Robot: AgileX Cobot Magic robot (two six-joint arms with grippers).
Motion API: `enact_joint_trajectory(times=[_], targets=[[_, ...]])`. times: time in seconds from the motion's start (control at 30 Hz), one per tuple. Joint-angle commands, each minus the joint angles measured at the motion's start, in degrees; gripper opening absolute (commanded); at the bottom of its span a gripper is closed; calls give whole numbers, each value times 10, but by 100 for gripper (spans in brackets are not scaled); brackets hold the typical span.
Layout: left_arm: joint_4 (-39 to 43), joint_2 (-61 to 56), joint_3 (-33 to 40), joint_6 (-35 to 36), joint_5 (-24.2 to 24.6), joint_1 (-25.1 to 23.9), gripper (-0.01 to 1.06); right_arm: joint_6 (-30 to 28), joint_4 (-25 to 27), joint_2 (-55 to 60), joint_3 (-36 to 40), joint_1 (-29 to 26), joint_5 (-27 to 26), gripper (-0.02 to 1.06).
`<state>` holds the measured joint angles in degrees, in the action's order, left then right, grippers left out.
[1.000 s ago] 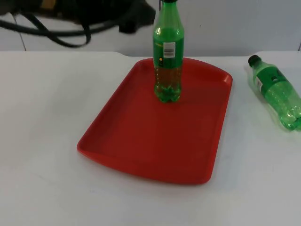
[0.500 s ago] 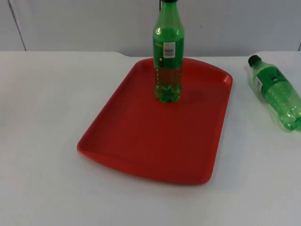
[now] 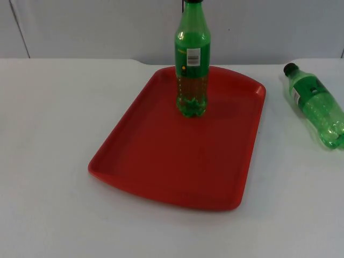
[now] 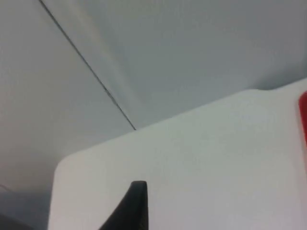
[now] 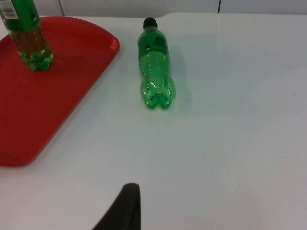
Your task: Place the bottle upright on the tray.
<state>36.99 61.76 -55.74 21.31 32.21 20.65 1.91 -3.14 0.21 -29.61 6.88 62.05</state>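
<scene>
One green bottle [image 3: 192, 59] stands upright at the red tray's [image 3: 161, 161] upper middle; another [image 3: 317, 105] lies on the table at the frame's right edge. Claw states: can't tell.

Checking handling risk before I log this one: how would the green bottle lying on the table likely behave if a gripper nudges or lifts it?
The lying bottle is round and on its side on the table, so it would probably roll. It looks clear and empty, so likely light, with thin walls that may dent under a squeeze.
</scene>
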Motion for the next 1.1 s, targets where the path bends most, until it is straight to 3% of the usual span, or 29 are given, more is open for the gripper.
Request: enact_joint_trajectory(times=[0.0,0.3,0.47,0.6,1.07], targets=[[-53,-16,2,-29,9,-1,103,-2,1,-2,1,-4,-3,105],[-234,-65,2,-164,6,-1,103,-2,1,-2,1,-4,-3,105],[-359,-100,11,-273,3,-1,103,-2,1,-2,1,-4,-3,105],[-411,-125,26,-319,4,-1,103,-2,1,-2,1,-4,-3,105],[-454,-231,126,-317,3,-1,103,-2,1,-2,1,-4,-3,105]])
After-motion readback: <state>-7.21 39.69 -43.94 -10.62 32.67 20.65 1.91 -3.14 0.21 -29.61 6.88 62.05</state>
